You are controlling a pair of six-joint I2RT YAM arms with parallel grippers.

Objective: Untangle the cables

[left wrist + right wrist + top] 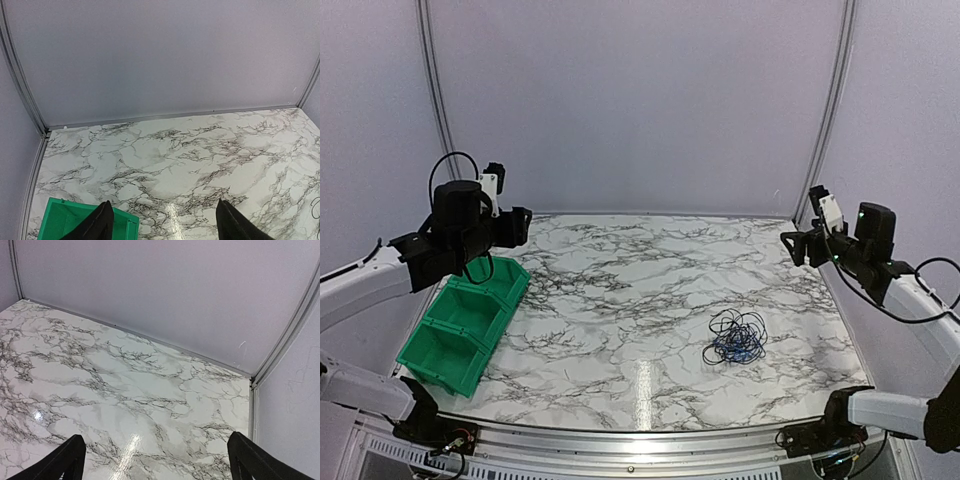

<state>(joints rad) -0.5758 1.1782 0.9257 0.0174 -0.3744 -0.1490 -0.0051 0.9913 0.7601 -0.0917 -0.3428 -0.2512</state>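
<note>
The cables (735, 338) lie in one small tangle of thin black and blue loops on the marble table, right of centre and toward the front. A sliver of a black loop (316, 207) shows at the right edge of the left wrist view. My left gripper (515, 228) hangs high over the left side, above the green bin, far from the tangle. In its own view it (164, 202) is open, with only tabletop and a corner of the bin between the fingers. My right gripper (792, 245) is raised at the right edge, behind the tangle. Its jaws (157, 436) stand wide open and hold nothing.
A green three-compartment bin (470, 320) sits at the table's left front, and its corner (65, 215) shows under the left fingers. Grey walls close off the back and both sides. The table's back right corner (251, 380) lies ahead of the right gripper.
</note>
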